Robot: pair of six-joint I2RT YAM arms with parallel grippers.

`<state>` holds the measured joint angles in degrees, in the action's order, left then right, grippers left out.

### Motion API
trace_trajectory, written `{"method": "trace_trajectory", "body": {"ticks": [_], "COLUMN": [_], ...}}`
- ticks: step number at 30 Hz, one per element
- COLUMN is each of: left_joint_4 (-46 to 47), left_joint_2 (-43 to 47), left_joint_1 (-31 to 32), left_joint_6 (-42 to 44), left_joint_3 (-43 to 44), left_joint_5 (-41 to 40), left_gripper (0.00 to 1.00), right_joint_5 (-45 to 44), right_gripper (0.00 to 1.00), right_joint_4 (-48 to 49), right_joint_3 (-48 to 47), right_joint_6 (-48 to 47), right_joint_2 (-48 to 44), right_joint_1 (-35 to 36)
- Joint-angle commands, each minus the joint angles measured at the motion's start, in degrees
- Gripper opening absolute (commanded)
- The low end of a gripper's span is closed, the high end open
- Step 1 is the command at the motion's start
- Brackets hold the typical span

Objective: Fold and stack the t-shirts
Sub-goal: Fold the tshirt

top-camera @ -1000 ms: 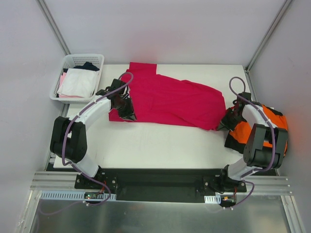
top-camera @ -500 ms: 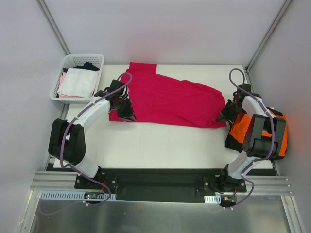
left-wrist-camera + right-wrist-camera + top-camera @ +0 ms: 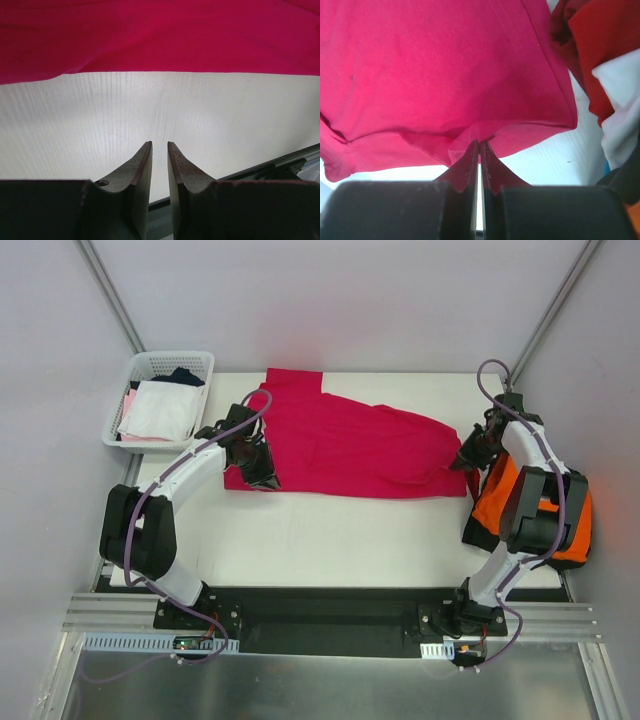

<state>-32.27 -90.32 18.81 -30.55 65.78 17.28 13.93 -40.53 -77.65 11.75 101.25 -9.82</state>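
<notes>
The crimson-magenta t-shirt [image 3: 350, 445] lies spread across the back half of the white table [image 3: 320, 530]. My right gripper [image 3: 466, 462] is shut on the shirt's right-hand hem; in the right wrist view the hem [image 3: 470, 135] bunches between the closed fingertips [image 3: 480, 142]. My left gripper [image 3: 266, 478] sits at the shirt's lower left corner. In the left wrist view its jaws [image 3: 159, 143] stand slightly apart with nothing between them, and the shirt's edge [image 3: 160, 35] lies beyond them. The orange t-shirt [image 3: 500, 500] is heaped at the table's right edge, with dark cloth [image 3: 472, 535] under it.
A white mesh basket [image 3: 150, 365] stands off the table's back left corner, holding a white garment [image 3: 160, 410], a pink one and something dark. Grey walls close in on three sides. The arm bases and a black rail run along the near edge.
My right gripper has moved toward the back right, carrying the crimson shirt's hem and drawing that end straighter. The left arm has stayed put.
</notes>
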Motion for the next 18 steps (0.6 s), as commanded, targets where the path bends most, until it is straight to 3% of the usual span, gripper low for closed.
{"method": "trace_trajectory", "body": {"ticks": [1,18], "left_joint_4": [-0.6,-0.69], "left_joint_2": [0.24,-4.07], "left_joint_1": [0.62,0.62], "left_joint_6": [-0.3,0.75], "left_joint_3": [1.11,5.23], "left_joint_5": [-1.37,-0.32], "left_gripper": [0.18,0.19], "right_joint_5": [-2.51,-7.86], "right_gripper": [0.01,0.01], "right_joint_4": [-1.83,-4.38], "right_joint_3": [-3.12,-7.16], "right_joint_6": [-0.06,0.82], "right_joint_2": [0.44,3.69], "right_joint_1": [0.16,-1.78]}}
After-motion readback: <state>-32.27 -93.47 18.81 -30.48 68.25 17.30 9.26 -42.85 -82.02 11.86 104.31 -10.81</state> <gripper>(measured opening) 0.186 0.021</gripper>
